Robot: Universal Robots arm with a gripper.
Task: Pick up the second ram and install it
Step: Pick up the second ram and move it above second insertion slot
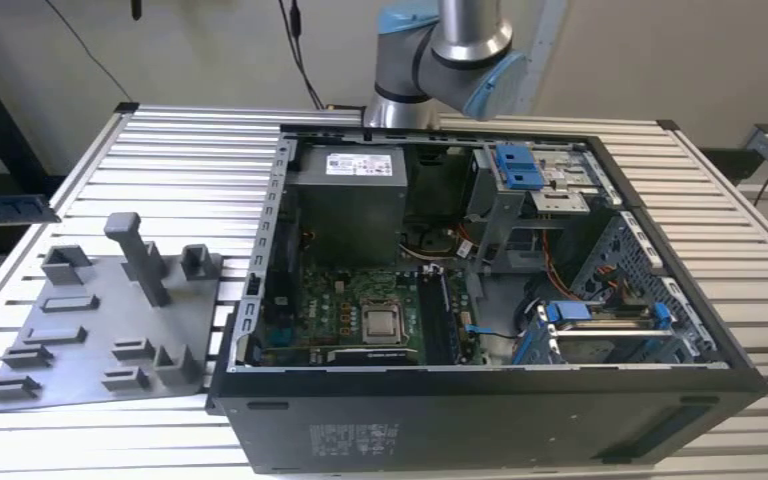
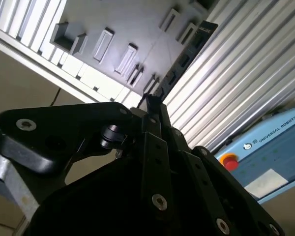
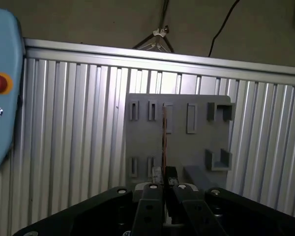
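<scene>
One end of the second ram (image 3: pixel 164 132) is clamped in the closed gripper (image 3: pixel 164 174) over the grey fixture plate (image 3: pixel 199 145), probably leaving its long edges free for seating.

Exterior view high above computer case (image 1: pixel 491 420), both wrist views facing fixture plate (image 3: pixel 196 147) (image 2: pixel 128 19)

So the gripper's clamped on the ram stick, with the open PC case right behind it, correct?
One thing is off: the backdrop. The gripper is clamped on the ram stick, but behind it lies the grey fixture plate on the slatted table. Both wrist views show this.
</scene>
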